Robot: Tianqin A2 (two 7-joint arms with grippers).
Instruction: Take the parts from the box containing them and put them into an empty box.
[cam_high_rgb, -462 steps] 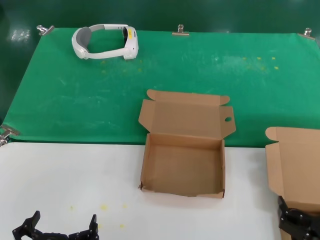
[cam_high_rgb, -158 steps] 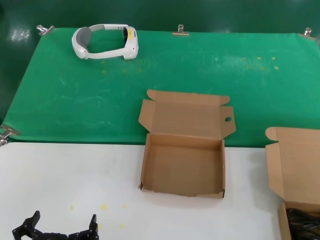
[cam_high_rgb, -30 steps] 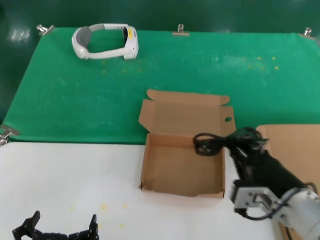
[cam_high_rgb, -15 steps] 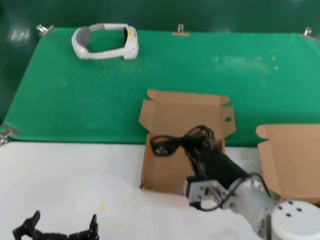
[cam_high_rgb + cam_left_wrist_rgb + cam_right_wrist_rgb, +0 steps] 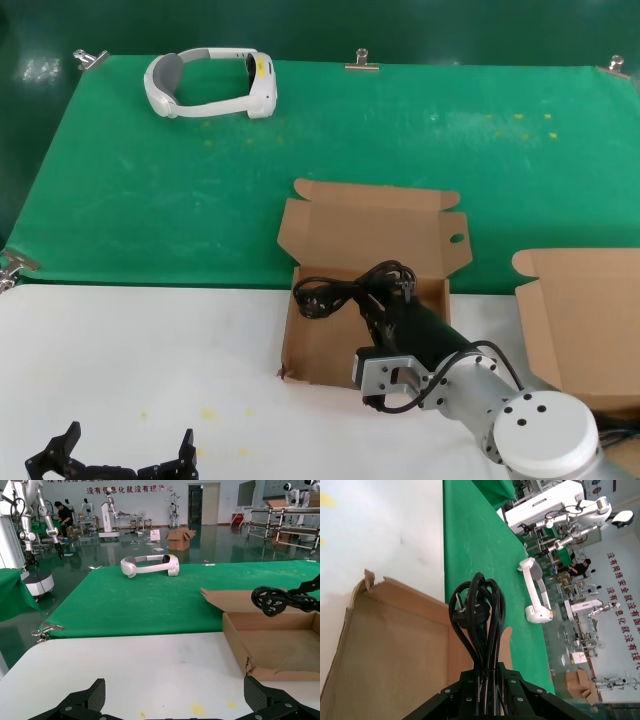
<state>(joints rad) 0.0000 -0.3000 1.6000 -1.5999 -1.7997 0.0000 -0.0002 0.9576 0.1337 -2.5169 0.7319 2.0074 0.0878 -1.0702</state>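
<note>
My right gripper point(image 5: 385, 300) is shut on the coiled black power cable point(image 5: 345, 288), holding it just above the inside of the empty box point(image 5: 300, 355), the open mailer box whose lid flap has a small round hole point(image 5: 456, 238). The wrist view shows the cable bundle point(image 5: 479, 615) with its plug sticking out from the gripper point(image 5: 487, 680) over the box floor point(image 5: 395, 645). The box that held the parts point(image 5: 585, 320) stands at the right edge, its inside partly in view beside my arm, with black cables in it. My left gripper point(image 5: 120, 462) rests open at the near left over bare white table.
A white headset point(image 5: 210, 84) lies at the far left on the green mat point(image 5: 150, 190), which is clipped at its edges. The white table surface point(image 5: 140, 350) spreads to the left of the holed box. Small yellow specks dot it near the left gripper.
My right arm has carried the cable leftward from beside the right box to over the holed box and lowered it toward the box's inside. The left gripper has not moved.
</note>
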